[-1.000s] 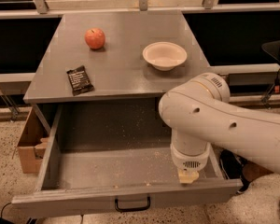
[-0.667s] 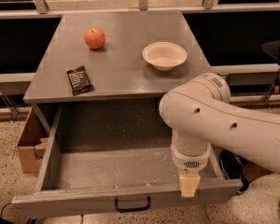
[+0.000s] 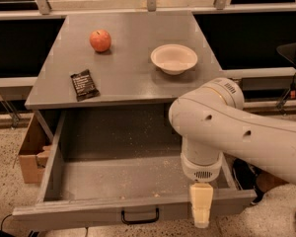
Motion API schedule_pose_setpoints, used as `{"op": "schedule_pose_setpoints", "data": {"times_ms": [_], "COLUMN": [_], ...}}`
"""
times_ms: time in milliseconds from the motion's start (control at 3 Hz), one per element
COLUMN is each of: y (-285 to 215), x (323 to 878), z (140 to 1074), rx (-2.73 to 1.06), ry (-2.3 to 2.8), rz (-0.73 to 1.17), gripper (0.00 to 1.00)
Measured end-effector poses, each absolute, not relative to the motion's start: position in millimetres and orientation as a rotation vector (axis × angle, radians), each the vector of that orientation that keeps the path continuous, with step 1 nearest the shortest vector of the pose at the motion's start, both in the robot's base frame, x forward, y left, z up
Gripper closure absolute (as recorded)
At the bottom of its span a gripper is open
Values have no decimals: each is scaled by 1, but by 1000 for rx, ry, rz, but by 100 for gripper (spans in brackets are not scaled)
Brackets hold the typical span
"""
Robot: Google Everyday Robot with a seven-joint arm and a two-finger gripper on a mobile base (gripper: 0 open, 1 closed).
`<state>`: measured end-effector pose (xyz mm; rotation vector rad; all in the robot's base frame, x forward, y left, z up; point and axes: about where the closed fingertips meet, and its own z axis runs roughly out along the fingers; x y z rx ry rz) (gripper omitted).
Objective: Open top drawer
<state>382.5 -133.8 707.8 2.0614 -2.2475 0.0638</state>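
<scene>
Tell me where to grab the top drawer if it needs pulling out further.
Take the black bar handle centred on the front of the top drawer, coming from the front. The bar lies horizontal and stands off the panel, so a grip across it should hold. The gripper hangs at the front edge, right of the handle.

This looks like a robot test bay in a lab or office building. It has a speckled terrazzo floor (image 3: 5, 181), an open brown cardboard box (image 3: 29, 154) beside a plain grey metal surface (image 3: 133, 73), and dark metal-framed window panels (image 3: 19, 38) behind. The arm's cream pincer (image 3: 201, 211) hangs at the open grey top drawer's (image 3: 113, 172) front edge.
</scene>
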Motion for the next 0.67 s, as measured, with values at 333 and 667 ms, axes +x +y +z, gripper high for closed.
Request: {"op": "schedule_pose_setpoints", "data": {"times_ms": [333,667], "y": [-135,-134], "x": [364,330], "z": [704,697], "rx": [2050,2017], "ry": [-2278,-2311], "rz": [-6,-126], "gripper": [18,49]}}
